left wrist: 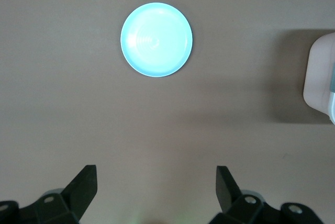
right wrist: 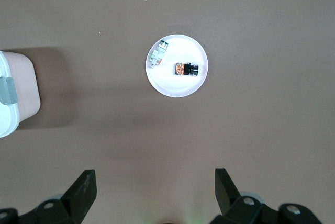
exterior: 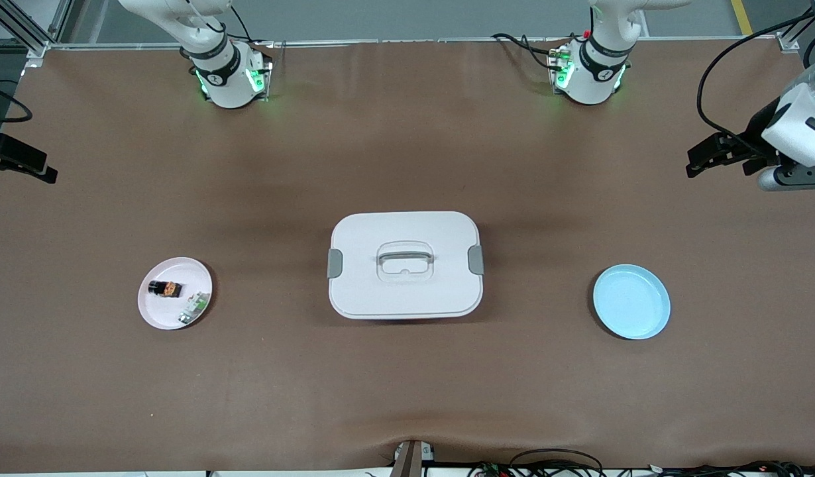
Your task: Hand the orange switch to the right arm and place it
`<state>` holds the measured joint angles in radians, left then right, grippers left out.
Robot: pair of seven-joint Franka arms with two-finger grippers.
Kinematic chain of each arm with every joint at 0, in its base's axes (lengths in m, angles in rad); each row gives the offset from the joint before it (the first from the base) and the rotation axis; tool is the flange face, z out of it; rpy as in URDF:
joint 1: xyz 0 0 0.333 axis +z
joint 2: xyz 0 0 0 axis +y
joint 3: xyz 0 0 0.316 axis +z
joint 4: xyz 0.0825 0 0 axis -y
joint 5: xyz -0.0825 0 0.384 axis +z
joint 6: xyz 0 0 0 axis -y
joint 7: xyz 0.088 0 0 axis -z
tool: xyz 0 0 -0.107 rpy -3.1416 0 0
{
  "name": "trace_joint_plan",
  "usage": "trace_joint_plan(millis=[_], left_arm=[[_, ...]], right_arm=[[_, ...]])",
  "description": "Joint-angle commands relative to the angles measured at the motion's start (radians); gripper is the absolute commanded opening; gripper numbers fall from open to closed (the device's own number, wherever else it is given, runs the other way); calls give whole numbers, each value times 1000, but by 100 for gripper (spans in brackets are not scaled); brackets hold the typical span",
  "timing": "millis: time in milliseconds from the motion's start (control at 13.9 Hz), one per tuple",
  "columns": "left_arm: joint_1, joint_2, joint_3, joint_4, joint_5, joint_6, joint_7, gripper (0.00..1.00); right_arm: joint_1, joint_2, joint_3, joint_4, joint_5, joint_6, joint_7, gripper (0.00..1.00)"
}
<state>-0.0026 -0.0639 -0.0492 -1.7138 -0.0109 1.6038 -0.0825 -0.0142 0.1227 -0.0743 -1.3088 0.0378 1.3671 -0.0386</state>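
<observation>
Orange switch [exterior: 165, 288] [right wrist: 186, 69] lies flat in the pink plate [exterior: 157, 313] [right wrist: 175, 89], toward the right arm's end of the table, untouched by either gripper. White-and-green component [exterior: 193, 309] [right wrist: 157, 54] shares the plate, just beside the switch and nearer the front camera, not touching it.

White lidded box [exterior: 405, 264] [right wrist: 15, 90] [left wrist: 319, 80] sits mid-table, lid on, grey latches at both ends, handle recessed in the top. Well apart from the plate.

Blue plate [exterior: 631, 301] [left wrist: 156, 39] lies toward the left arm's end of the table, nothing in it.

Right gripper [right wrist: 155, 190] is up over bare brown mat at the right arm's end, fingers spread wide, holding nothing. Front view catches only its black tip at the frame edge [exterior: 13, 159].

Left gripper [exterior: 719, 154] [left wrist: 156, 188] is up over bare mat at the left arm's end, fingers spread wide, holding nothing.
</observation>
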Motion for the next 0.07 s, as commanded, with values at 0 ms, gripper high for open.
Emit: trace_joint_plan(millis=[0], left_arm=[[0, 15, 0, 31, 15, -25, -6, 100]], right_arm=[[-12, -17, 5, -7, 19, 1, -1, 100]])
